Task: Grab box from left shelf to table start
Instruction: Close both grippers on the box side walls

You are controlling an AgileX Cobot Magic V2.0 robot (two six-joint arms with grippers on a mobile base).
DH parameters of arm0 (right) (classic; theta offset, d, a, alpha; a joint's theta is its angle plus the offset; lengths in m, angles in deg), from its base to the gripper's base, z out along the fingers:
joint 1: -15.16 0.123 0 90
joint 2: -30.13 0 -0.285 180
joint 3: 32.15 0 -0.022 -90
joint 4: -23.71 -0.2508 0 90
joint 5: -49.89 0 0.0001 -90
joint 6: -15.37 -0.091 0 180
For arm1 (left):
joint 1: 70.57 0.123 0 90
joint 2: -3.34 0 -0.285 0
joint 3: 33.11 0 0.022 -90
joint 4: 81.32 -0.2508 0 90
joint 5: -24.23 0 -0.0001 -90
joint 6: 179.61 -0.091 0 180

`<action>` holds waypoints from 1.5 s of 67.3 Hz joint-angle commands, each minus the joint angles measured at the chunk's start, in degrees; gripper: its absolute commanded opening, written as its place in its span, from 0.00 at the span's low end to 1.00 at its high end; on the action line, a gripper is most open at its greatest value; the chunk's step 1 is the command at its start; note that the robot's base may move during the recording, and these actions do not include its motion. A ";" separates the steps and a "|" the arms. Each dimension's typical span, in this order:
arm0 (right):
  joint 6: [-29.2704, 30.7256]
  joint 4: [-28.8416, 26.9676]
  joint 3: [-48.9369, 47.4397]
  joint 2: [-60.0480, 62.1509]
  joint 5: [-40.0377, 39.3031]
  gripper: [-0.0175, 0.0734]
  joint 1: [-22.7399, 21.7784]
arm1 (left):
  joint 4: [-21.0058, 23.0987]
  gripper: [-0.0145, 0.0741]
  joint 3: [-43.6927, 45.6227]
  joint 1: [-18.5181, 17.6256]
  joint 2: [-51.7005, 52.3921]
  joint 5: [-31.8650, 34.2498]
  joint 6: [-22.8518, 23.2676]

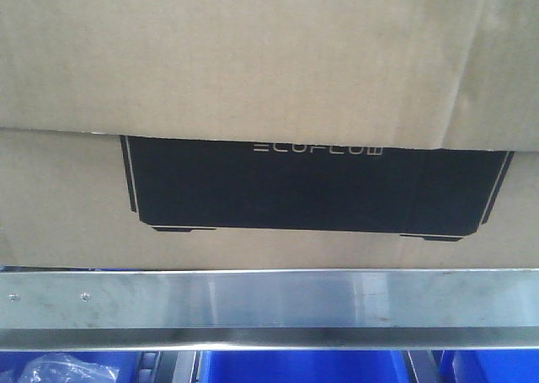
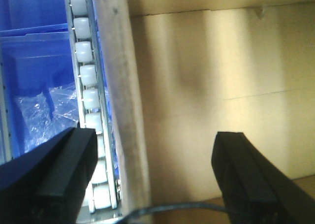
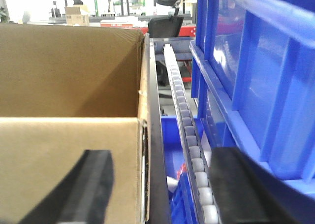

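The brown cardboard box point(image 1: 253, 55) fills the top of the front view; its black panel point(image 1: 312, 189) carries white ECOFLOW lettering. It rests on the left shelf, just behind the shelf's brushed-steel front rail point(image 1: 269, 303). My left gripper point(image 2: 155, 170) is open at the box's left side point(image 2: 221, 86), with the box's edge between its fingers. My right gripper point(image 3: 162, 184) is open at the box's right side point(image 3: 69, 71). Its left finger point(image 3: 91, 184) is in front of the cardboard, its right finger point(image 3: 236, 184) over the roller track. Neither gripper shows in the front view.
White roller tracks point(image 2: 86, 86) point(image 3: 184, 115) run along both sides of the box. Blue plastic bins point(image 1: 303, 368) sit below the rail; one holds a clear plastic bag point(image 2: 44, 111). Tall blue bins point(image 3: 256, 61) stand close on the right. An office chair point(image 3: 165, 22) stands far behind.
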 commanded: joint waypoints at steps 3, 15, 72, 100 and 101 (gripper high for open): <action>0.38 0.12 -6.50 -5.29 -0.44 0.80 -0.34 | -0.24 0.60 2.02 -0.58 1.70 1.47 0.47; 0.43 -1.51 -18.33 -16.49 7.68 0.80 -0.34 | -0.24 0.60 2.02 -0.58 1.49 1.34 0.47; 6.39 -4.13 -55.30 -69.63 32.26 0.80 -0.33 | -0.24 0.60 2.02 -0.58 1.49 1.34 0.47; 6.63 -3.59 -55.30 -74.77 28.22 0.52 -0.33 | -0.24 0.38 2.02 -0.58 1.49 1.34 0.47; 6.63 -3.45 -55.30 -74.77 28.22 0.48 -0.33 | -0.24 0.35 2.02 -0.58 1.49 1.34 0.47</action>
